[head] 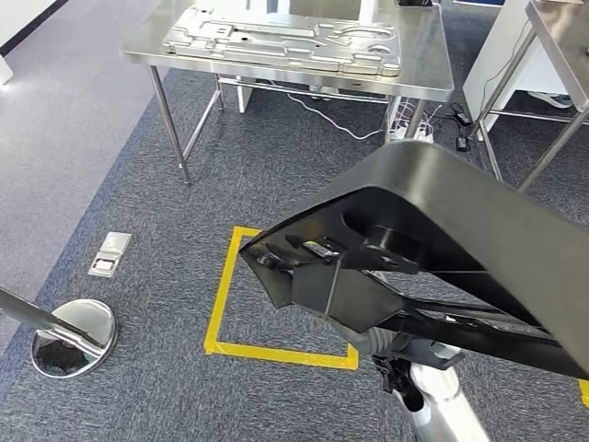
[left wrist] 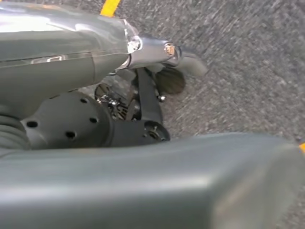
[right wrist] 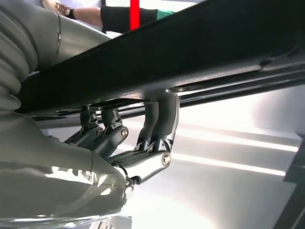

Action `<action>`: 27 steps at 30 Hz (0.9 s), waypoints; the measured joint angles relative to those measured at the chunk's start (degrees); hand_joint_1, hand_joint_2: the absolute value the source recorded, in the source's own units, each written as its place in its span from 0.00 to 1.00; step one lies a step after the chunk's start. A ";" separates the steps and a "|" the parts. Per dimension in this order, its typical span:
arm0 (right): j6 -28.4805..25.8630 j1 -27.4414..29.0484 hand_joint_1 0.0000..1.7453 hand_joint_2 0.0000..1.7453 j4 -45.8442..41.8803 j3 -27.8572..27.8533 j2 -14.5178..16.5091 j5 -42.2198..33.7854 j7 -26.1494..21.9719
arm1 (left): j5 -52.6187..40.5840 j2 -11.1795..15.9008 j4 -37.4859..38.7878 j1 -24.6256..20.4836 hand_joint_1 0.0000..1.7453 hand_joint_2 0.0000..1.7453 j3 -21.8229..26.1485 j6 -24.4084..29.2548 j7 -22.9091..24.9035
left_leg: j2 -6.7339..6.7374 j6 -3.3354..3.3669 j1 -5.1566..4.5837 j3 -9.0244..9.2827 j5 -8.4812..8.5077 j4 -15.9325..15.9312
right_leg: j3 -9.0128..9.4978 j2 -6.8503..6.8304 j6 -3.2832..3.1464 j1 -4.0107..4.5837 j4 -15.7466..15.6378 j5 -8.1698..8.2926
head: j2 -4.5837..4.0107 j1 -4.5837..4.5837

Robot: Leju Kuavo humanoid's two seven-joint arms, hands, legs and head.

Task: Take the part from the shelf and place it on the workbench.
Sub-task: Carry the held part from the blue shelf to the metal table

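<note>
While the right hand (right wrist: pixel 144 143) grips it from beneath, the black part (head: pixel 444 230) runs lengthwise left-to-right, on a clear slant.

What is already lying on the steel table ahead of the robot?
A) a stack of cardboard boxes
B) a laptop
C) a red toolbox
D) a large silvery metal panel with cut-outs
D: in the head view a flat silvery metal panel with stamped cut-outs lies on the steel table, beyond the black part being carried.
</note>
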 joint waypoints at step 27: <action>0.66 -0.30 1.00 1.00 0.63 -0.67 1.57 -3.19 -0.04 | -0.02 0.05 -0.01 0.10 0.00 1.00 0.02 0.45 0.15 | -2.19 -2.45 0.76 -0.94 0.49 0.60 | 2.67 3.85 -0.15 -0.48 -8.64 4.95 | -0.01 -0.26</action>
